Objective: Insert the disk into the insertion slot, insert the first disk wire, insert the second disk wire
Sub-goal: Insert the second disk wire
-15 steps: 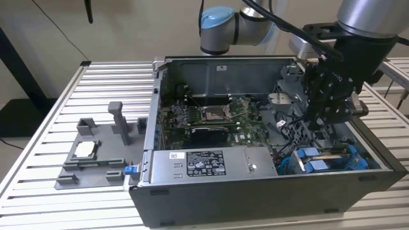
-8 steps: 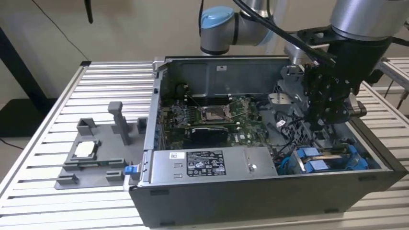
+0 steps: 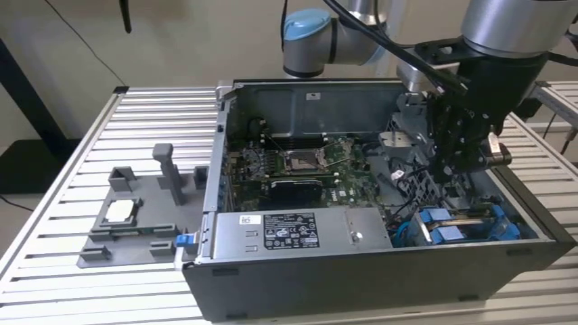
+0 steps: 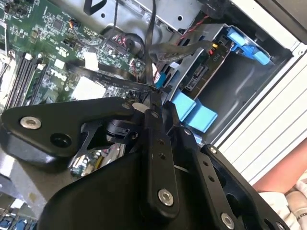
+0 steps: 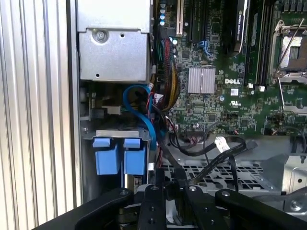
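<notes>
Disk (image 3: 442,233) sits seated in the insertion slot (image 3: 473,215), at the corner of the computer case (image 3: 361,277) toward the exterior view's right. Its blue carrier tabs stand proud of the cage. The gripper (image 3: 454,189) hangs inside the case, just above and beside that slot, among the cables. A power supply (image 3: 298,230) lies along the near wall, with the motherboard (image 3: 298,166) behind it. A grey fixture (image 3: 135,217) stands on the slatted table (image 3: 54,203) toward the exterior view's left, well apart from the arm.

In the second wrist view, the gripper (image 4: 157,95) has its fingers (image 4: 153,143) drawn together on a black wire (image 4: 115,79) that crosses the motherboard (image 4: 57,28). The tips are near the disk (image 4: 204,117), whose blue tabs are apart from them. The open bay of the insertion slot (image 4: 240,86) lies beyond the tabs.

In the first wrist view, the disk (image 5: 106,158) shows two blue tabs side by side under the grey cage metal. The gripper (image 5: 175,188) is just beside them, and the black wire (image 5: 207,168) leads in between its fingers (image 5: 153,203). A blue cable (image 5: 144,103) loops above the tabs, near the power supply (image 5: 112,52).
</notes>
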`<state>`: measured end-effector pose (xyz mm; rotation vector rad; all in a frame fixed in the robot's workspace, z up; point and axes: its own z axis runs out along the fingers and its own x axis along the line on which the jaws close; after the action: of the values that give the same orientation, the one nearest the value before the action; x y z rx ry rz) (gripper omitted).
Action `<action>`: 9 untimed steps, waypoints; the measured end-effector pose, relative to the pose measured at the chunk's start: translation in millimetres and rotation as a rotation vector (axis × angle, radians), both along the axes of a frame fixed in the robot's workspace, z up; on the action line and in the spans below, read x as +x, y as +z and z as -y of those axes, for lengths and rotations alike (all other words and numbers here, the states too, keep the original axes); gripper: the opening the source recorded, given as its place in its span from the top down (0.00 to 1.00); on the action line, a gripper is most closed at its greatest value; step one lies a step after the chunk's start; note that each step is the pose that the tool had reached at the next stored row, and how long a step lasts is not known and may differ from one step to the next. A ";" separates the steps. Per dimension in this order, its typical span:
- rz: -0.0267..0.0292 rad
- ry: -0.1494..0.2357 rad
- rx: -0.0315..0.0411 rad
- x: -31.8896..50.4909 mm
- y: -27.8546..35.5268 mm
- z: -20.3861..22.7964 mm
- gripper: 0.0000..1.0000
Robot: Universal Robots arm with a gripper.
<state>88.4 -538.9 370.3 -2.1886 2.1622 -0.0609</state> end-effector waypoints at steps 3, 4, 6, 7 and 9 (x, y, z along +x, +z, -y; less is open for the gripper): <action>0.0015 0.000 0.0001 -0.7 0.0 0.0 0.78; 0.0016 0.000 0.0001 -0.7 0.0 0.0 0.78; 0.0017 0.000 0.0001 -0.7 -0.2 0.3 0.78; 0.0017 0.000 0.0002 -0.7 -0.2 0.4 0.80; 0.0007 0.000 0.0001 0.8 -0.3 1.7 0.85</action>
<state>89.1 -540.6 370.1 -2.1881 2.1619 -0.0615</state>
